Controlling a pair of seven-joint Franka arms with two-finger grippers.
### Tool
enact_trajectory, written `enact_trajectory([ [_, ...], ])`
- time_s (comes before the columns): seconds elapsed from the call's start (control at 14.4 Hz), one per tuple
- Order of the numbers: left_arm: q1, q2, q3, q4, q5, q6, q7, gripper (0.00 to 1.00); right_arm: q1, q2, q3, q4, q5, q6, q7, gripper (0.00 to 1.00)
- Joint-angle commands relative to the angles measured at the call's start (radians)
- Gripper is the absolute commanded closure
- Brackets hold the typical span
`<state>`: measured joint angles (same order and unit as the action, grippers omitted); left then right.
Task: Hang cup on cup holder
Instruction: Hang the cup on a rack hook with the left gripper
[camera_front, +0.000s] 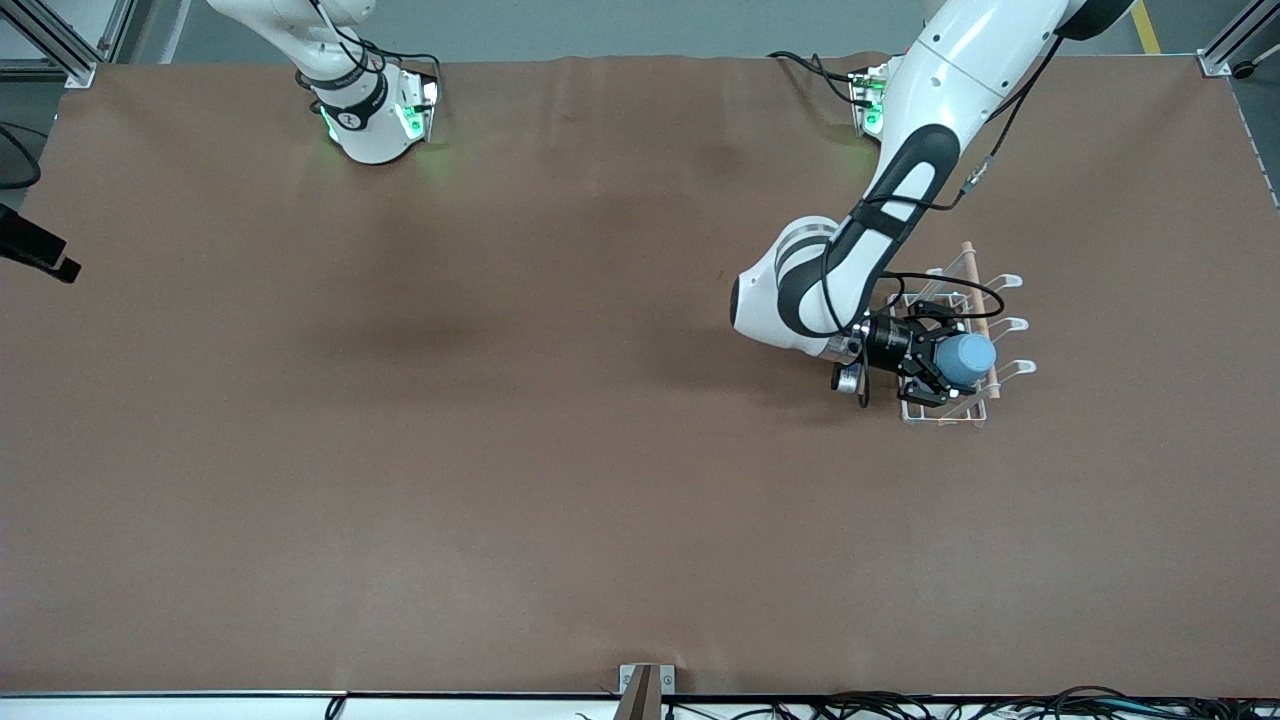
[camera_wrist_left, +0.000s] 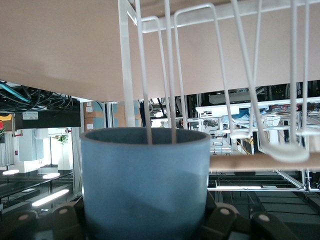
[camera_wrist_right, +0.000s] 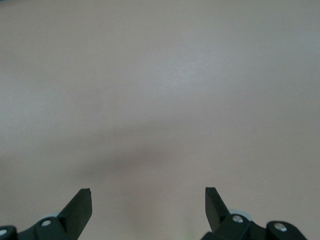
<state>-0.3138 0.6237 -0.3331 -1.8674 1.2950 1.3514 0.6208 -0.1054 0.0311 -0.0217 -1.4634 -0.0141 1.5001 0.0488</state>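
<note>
Left claw (camera_front: 938, 362) clenched on cup (camera_front: 965, 360), held sideways over cup holder (camera_front: 962, 412) at left arm's end of table (camera_front: 500, 450). In wrist view, prong (camera_wrist_left: 159, 75) entering cup mouth. Step: threading. Next prob.: seat cup fully, then release. Right claw (camera_wrist_right: 148, 200) released, waiting over bare table.

White arms (camera_front: 905, 150) with black joint bands, black cables, green base lights; black claw (camera_front: 935, 362) at 3 o'clock.

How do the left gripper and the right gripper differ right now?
The left gripper is shut on the cup over the cup holder; the right gripper is open and holds nothing. The left gripper is at the rack, while the right gripper waits over bare table.
</note>
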Motion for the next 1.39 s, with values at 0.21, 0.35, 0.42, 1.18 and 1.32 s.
enact_trajectory([
  [0.21, 0.001, 0.068, 0.006, 0.019, 0.018, -0.052, -0.088, 0.76, -0.016, -0.014, 0.019, -0.014, 0.014, -0.009, -0.02, 0.0],
  [0.35, 0.001, 0.061, 0.009, 0.034, -0.019, -0.079, -0.089, 0.43, -0.017, -0.014, 0.019, -0.015, 0.014, -0.009, -0.038, 0.0],
  [0.42, 0.002, 0.059, 0.009, 0.068, -0.057, -0.099, -0.089, 0.27, 0.007, -0.022, -0.004, -0.015, 0.014, -0.015, -0.061, 0.0],
  [1.18, 0.004, -0.039, 0.008, 0.178, -0.177, -0.13, -0.085, 0.0, 0.053, -0.02, -0.061, -0.012, 0.01, -0.021, -0.067, 0.0],
  [1.32, 0.031, -0.067, 0.008, 0.265, -0.191, -0.123, -0.143, 0.0, 0.055, -0.02, -0.063, -0.014, 0.01, -0.024, -0.066, 0.0],
])
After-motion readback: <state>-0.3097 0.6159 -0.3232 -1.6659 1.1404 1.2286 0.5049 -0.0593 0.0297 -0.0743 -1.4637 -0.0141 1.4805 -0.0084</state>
